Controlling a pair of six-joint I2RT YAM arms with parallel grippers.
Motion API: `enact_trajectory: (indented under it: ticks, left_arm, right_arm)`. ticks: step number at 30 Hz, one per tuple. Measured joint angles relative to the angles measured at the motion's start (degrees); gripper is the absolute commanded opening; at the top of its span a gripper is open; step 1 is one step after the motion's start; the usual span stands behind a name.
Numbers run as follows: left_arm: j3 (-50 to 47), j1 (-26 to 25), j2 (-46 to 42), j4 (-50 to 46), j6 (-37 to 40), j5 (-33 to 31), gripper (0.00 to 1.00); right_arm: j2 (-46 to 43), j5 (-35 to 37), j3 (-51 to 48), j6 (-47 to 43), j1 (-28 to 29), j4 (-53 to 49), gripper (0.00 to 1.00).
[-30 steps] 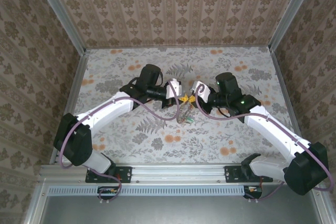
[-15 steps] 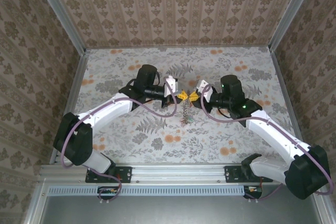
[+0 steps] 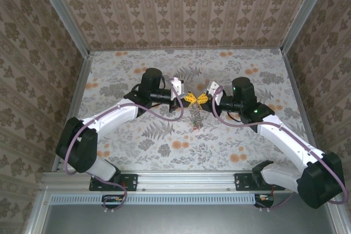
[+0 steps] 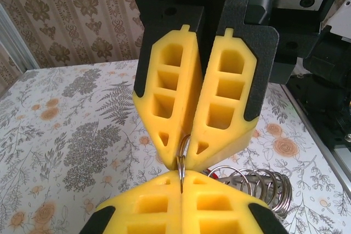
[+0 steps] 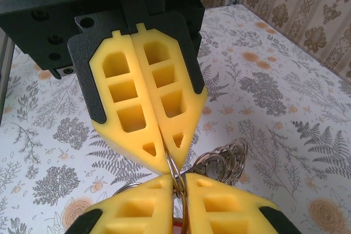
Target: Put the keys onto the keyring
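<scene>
Fingers of my left gripper (image 3: 188, 97) and my right gripper (image 3: 202, 98) meet tip to tip above the middle of the table (image 3: 109, 89) in the overhead view. The keyring (image 3: 194, 114) dangles from between them, off the surface as far as I can judge. The small bits at its lower end may be keys (image 3: 194, 126), but they are too small to tell. From my left wrist, my own pads (image 4: 219, 212) are pressed flat together on a thin wire strand (image 4: 182, 149) that I take for part of the ring. The right fingers (image 4: 230, 86) opposite narrow to a point on the same strand, and the coils (image 4: 258, 186) hang off to one side. From my right wrist, my pads (image 5: 219, 212) nip that wire with only a hairline slit between them, the left fingers (image 5: 126, 102) are clamped hard on it, and the coils bunch just behind. My worry is that both grips share one short bit of slippery wire in soft foam. If either arm pulls or twists out of step, the strand could slide out, most likely on the right, where the hold looks lighter, and the whole ring would drop. Tips this close could also knock together and bend the wire. They also hide where the ring splits, so threading a key would be half blind.
</scene>
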Motion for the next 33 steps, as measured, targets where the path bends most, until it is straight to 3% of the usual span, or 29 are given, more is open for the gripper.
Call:
enact_trajectory:
  ticks: [6,12,18,21,31,33]
  left_arm:
    - [-0.81,0.00,0.00,1.05,-0.83,0.04,0.00]
    - [-0.90,0.11,0.00,0.98,-0.90,-0.11,0.00]
    - [-0.90,-0.26,-0.68,-0.11,0.37,-1.70,0.04]
    - [-0.90,-0.48,-1.46,-1.20,1.36,-2.91,0.11]
    - [-0.26,-0.76,-2.05,-6.64,5.53,-4.61,0.14]
    - [0.02,-0.76,-2.05,-7.41,6.12,-4.74,0.21]
  right_arm:
    - [0.24,0.02,0.00,-0.90,0.00,-0.61,0.14]
    - [0.50,-0.26,0.37,-1.49,0.00,-1.57,0.00]
    - [0.68,-0.22,1.88,-1.46,0.00,-4.33,0.00]
    - [0.68,-0.22,2.40,-1.51,0.15,-5.35,0.00]
    - [0.98,0.85,3.52,-2.78,0.85,-9.84,0.00]
    - [0.98,0.96,3.58,-2.80,0.94,-9.92,0.00]
